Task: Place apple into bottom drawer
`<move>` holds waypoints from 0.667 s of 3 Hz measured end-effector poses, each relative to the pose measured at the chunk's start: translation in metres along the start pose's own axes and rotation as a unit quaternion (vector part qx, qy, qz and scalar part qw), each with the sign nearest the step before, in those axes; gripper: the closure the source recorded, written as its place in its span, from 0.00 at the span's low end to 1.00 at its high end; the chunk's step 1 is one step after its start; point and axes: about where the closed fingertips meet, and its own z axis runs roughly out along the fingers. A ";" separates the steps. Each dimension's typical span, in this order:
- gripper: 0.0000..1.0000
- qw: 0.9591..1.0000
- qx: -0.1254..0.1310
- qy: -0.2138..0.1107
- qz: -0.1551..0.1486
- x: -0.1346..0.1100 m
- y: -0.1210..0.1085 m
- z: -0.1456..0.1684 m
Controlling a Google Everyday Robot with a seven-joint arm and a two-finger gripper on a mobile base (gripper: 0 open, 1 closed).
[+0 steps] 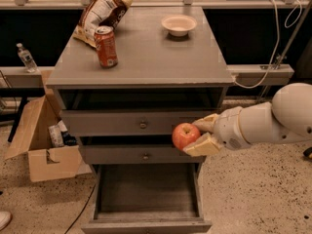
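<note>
The red-orange apple [184,135] is held in my gripper [196,135], in front of the right part of the grey cabinet, level with its middle drawer [142,155]. The gripper's cream fingers [204,146] close on the apple from the right; the white arm reaches in from the right edge. The bottom drawer [146,189] is pulled out below, its flat grey floor bare. The apple hangs above the drawer's right side.
On the cabinet top [146,57] stand a red soda can [106,46], a chip bag [100,13] and a white bowl [179,25]. An open cardboard box [44,143] sits on the floor at left, a water bottle [26,57] behind it. A cable [278,38] hangs at right.
</note>
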 end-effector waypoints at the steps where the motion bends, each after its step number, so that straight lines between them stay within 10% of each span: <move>1: 1.00 1.000 -0.005 -0.004 0.006 0.010 0.003 0.010; 2: 1.00 1.000 -0.016 -0.015 0.016 0.043 0.016 0.046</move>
